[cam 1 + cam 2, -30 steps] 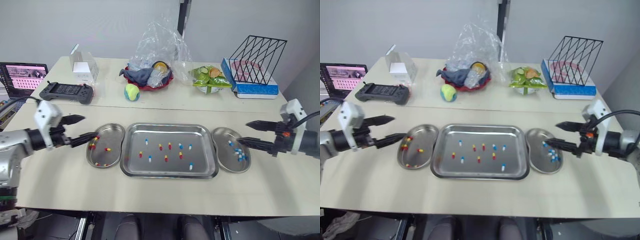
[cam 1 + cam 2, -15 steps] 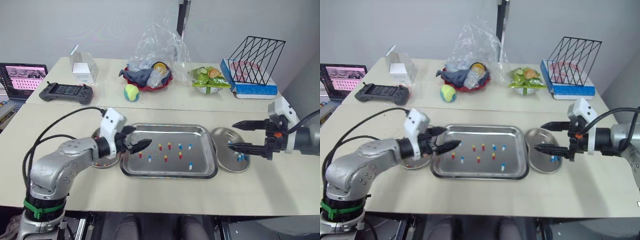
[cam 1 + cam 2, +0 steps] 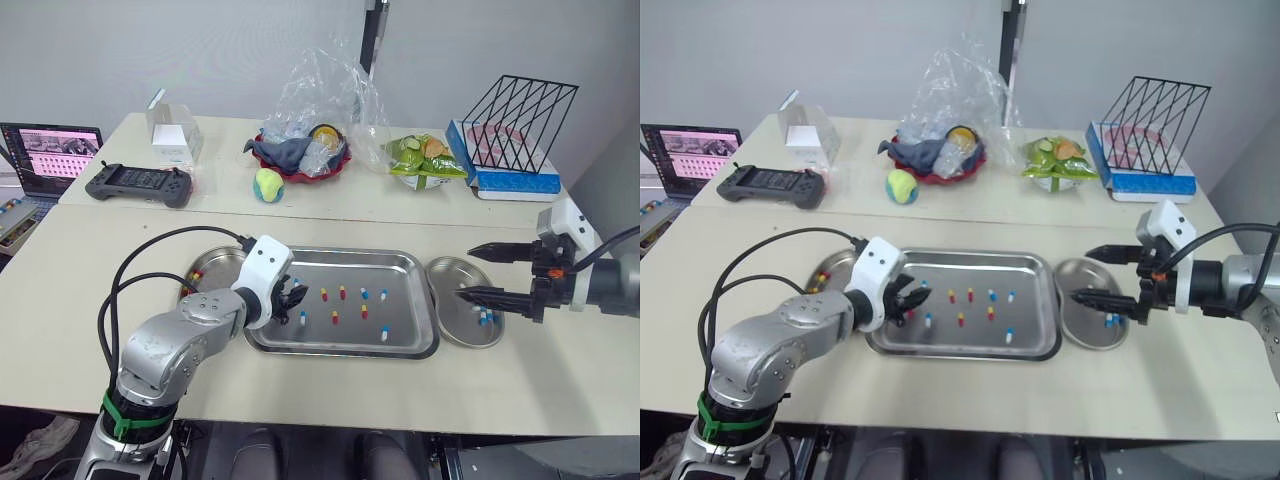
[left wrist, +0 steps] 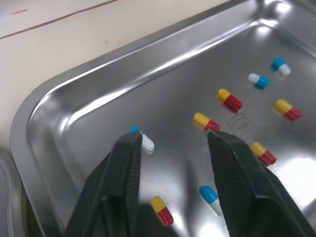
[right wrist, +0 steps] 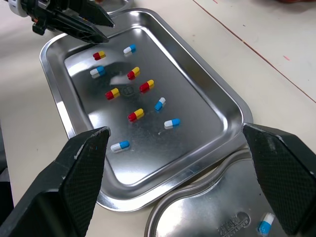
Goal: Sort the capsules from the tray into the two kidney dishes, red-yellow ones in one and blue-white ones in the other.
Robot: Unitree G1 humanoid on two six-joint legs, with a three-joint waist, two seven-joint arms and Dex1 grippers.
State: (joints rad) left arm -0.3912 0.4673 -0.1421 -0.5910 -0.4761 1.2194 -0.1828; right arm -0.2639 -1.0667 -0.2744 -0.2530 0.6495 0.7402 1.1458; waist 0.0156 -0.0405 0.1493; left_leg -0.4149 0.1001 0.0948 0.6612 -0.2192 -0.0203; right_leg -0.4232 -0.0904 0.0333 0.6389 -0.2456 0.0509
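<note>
The steel tray (image 3: pixel 340 253) lies flat mid-bench, its long axis running left to right, with a dish at each end: the left kidney dish (image 3: pixel 213 266) holds red-yellow capsules (image 3: pixel 195 277), the right kidney dish (image 3: pixel 452 325) holds blue-white capsules (image 3: pixel 484 316). The loose capsules (image 3: pixel 342 293) in the tray are glossy and two-toned, and most lie lengthwise front to back. The left gripper (image 4: pixel 173 140) hangs low over the tray's left end with its fingers apart and empty, a slanting lone blue-white capsule (image 4: pixel 143 141) just beside one tip. The right gripper (image 3: pixel 467 272) hovers over the right kidney dish, fingers spread wide, holding nothing.
</note>
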